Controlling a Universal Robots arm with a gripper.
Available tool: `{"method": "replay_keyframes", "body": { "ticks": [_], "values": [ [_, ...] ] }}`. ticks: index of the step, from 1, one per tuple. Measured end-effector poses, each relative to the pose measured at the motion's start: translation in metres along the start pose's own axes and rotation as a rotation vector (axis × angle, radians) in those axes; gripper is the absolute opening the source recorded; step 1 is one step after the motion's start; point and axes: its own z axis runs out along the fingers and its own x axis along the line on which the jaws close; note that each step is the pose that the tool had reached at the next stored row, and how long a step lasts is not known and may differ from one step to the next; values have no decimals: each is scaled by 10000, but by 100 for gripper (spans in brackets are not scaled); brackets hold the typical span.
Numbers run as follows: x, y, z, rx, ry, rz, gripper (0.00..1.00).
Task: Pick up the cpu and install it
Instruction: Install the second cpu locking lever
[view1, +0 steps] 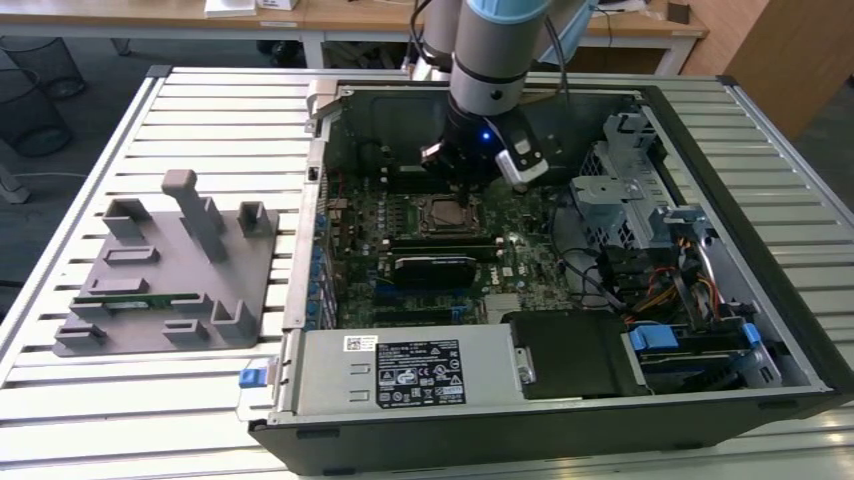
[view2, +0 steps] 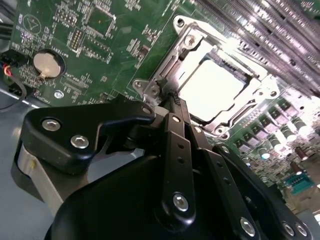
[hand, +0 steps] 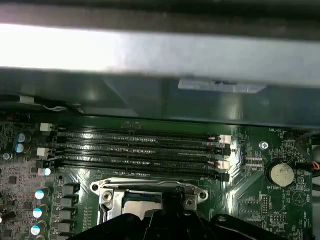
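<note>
The cpu (view2: 212, 90) lies flat inside the metal-framed socket (view2: 260, 95) on the motherboard, its shiny top glaring white in the second wrist view. In the first wrist view a corner of the cpu (hand: 141, 205) shows under the socket frame (hand: 150, 186). My gripper (view2: 172, 100) has its black fingers drawn together to a point at the socket's edge, right beside the cpu, with nothing held between them. In the exterior view the gripper (view1: 463, 188) hangs just above the socket (view1: 447, 213) inside the open computer case.
Memory slots (hand: 140, 150) run just beyond the socket, and a coin battery (hand: 281, 173) sits to one side. The case walls (view1: 314, 200) ring the board. A drive cage and cables (view1: 654, 250) crowd the exterior view's right. A grey fixture plate (view1: 174, 270) holding a green memory stick (view1: 140, 298) stands left.
</note>
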Motion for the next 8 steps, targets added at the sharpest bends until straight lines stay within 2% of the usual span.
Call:
{"method": "replay_keyframes", "body": {
  "ticks": [8],
  "values": [
    [5, -68, -18, 3, 1, 1, 11]
  ]
}}
